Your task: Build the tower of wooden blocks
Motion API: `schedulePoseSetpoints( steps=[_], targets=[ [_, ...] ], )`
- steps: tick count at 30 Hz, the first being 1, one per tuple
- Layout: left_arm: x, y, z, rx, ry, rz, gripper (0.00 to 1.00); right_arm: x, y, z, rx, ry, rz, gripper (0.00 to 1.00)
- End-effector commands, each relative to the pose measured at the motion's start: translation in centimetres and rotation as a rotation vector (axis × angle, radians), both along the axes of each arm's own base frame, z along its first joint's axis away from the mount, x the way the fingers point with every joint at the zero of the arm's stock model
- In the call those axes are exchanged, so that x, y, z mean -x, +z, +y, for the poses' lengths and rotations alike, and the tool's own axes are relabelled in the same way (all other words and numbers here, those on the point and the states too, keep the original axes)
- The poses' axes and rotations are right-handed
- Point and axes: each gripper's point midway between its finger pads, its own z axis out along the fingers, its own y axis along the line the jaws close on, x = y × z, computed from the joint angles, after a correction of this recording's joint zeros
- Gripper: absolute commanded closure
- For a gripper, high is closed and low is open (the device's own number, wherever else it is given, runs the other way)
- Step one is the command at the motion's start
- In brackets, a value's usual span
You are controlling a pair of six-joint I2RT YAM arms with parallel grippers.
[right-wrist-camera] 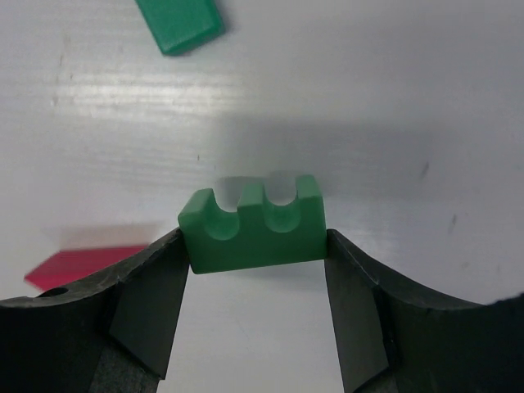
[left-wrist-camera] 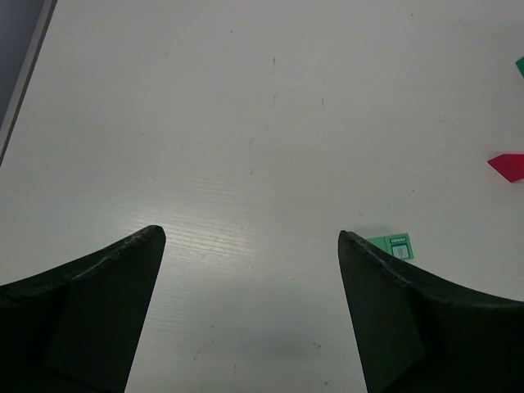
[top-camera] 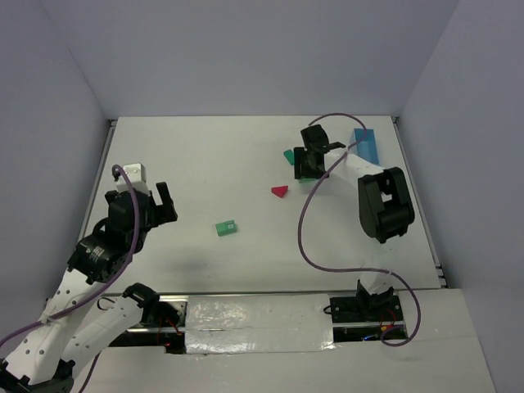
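In the right wrist view a green notched block [right-wrist-camera: 252, 229] is held just above the white table with its two round notches facing up. My right gripper [right-wrist-camera: 254, 246] is shut on it, one finger pressed against each end. A flat green block [right-wrist-camera: 180, 23] lies just beyond it, and a red triangular block [right-wrist-camera: 78, 266] lies to the left. From above, the right gripper [top-camera: 306, 168] covers the notched block, with the flat green block [top-camera: 289, 155] and the red triangle [top-camera: 280, 191] beside it. My left gripper [left-wrist-camera: 250, 233] hangs open over bare table, near a green labelled block [left-wrist-camera: 395, 246].
A light blue box [top-camera: 366, 144] lies at the back right, behind the right arm. The green labelled block [top-camera: 226, 228] sits mid-table between the arms. The left gripper [top-camera: 157, 203] is at the table's left side. Grey walls enclose the table on three sides.
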Motion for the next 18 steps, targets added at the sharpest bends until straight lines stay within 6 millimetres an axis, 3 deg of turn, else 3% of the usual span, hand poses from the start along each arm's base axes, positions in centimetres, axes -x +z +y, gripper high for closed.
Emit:
schedulePoseSetpoints(
  steps=[1,3,4,5,6,7,8,9,10,11,12,14,15,18],
  targets=[
    [-0.4,1.7,-1.2,0.05,-0.057,-0.052,0.0,1.2,7.8,2.5,-0.092,0.083,-0.194,0.58],
    [-0.2,2.2,-2.7,0.118,-0.11,-0.035,0.0,4.2,10.5,4.1,-0.139,0.162,-0.262,0.57],
    [0.2,3.3,-4.6,0.19,-0.193,-0.038,0.0,5.2,11.4,5.1,-0.159,0.2,-0.299,0.58],
    [0.4,4.0,-5.8,0.239,-0.241,-0.041,0.0,7.8,10.9,7.2,-0.177,0.279,-0.295,0.58],
    [0.7,4.7,-7.2,0.316,-0.281,-0.04,0.01,9.3,13.8,8.2,-0.214,0.337,-0.376,0.58],
    [0.7,6.1,-8.5,0.386,-0.333,-0.072,0.0,10.4,14.9,9.7,-0.255,0.39,-0.42,0.58],
    [1.7,6.6,-10.8,0.471,-0.446,-0.055,0.0,12.9,14.6,11.6,-0.275,0.468,-0.425,0.58],
    [2.4,7.3,-12.2,0.574,-0.489,-0.052,0.01,14.8,16.9,12.7,-0.321,0.534,-0.484,0.58],
    [3.1,7.8,-14.2,0.656,-0.595,-0.05,0.0,16.0,17.2,13.6,-0.345,0.577,-0.517,0.58],
    [3.5,7.9,-15.2,0.738,-0.614,-0.02,0.01,18.7,19.1,15.3,-0.392,0.661,-0.567,0.58],
    [3.8,7.7,-15.9,0.775,-0.639,0.003,0.0,19.6,20.4,16.1,-0.413,0.708,-0.626,0.58],
    [4.3,7.0,-17.3,0.849,-0.686,0.059,0.0,22.7,21.2,17.4,-0.442,0.8,-0.663,0.58],
    [4.3,6.8,-17.4,0.861,-0.687,0.071,0.01,23.3,22.2,17.8,-0.451,0.828,-0.714,0.58],
    [4.6,6.2,-17.6,0.885,-0.693,0.082,0.0,24.9,22.6,18.4,-0.46,0.876,-0.744,0.59]
  ],
)
